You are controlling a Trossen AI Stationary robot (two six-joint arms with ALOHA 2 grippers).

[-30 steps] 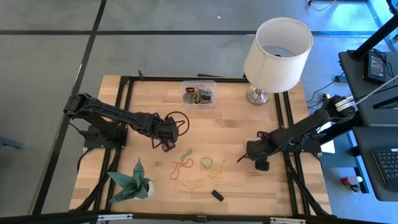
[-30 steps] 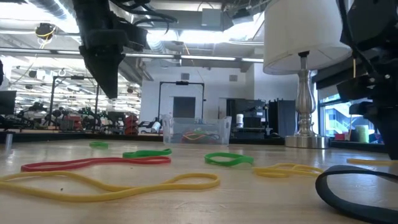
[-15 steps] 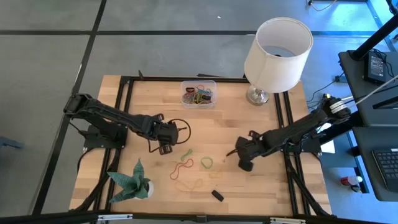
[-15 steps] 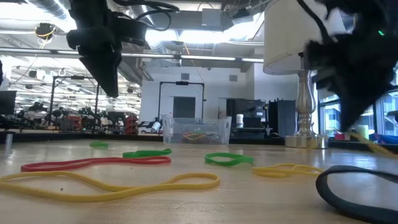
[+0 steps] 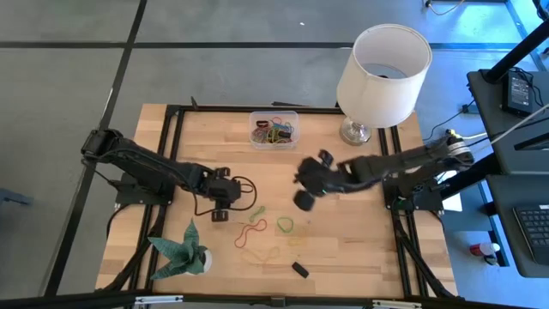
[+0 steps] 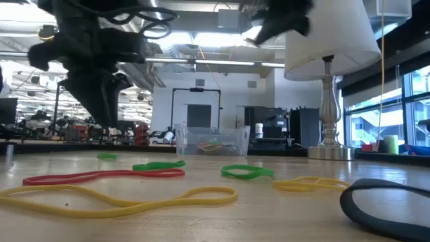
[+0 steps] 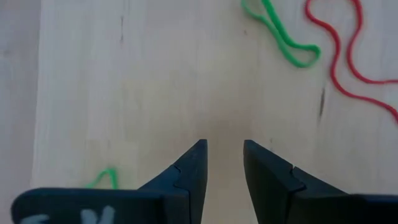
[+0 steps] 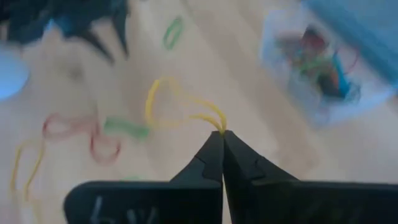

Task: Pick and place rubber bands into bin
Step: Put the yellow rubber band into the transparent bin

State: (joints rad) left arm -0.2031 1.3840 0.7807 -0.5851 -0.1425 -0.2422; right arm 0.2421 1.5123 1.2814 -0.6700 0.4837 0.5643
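**Right gripper carries a yellow band over mid-bench; left gripper released above bare wood**

High view: the bin [image 5: 274, 130] sits near the bench's [image 5: 343, 249] far edge, beside the lamp [image 5: 383, 64], already holding a tangle of coloured bands. The right gripper [image 5: 305, 187] reaches over the bench's middle, between the bin and the loose rubber bands [image 5: 257, 230] near the front: a green strand, a green loop, a red one and a yellow one. The left gripper [image 5: 222, 203] hangs just left of those bands. A paper plant [image 5: 182, 249] stands at the front-left corner, a small black rubber band close to the front edge. Bare wood lies open to the right of the bands.

Low view: red, green and yellow rubber bands lie flat across the foreground, the bin [image 6: 212, 140] behind them at the far edge. The left arm [image 6: 94, 74] hangs above the bench at left.

Left wrist view: the left gripper [image 7: 222, 163] is released, a narrow gap between its fingers, nothing in it, over bare wood; a green band [image 7: 280, 31] and a red band [image 7: 348, 46] lie ahead.

Right wrist view: the right gripper [image 8: 221, 149] is clenched on a yellow rubber band [image 8: 177, 109], which loops out from its tips. The bin [image 8: 317, 65] lies well apart beyond it.
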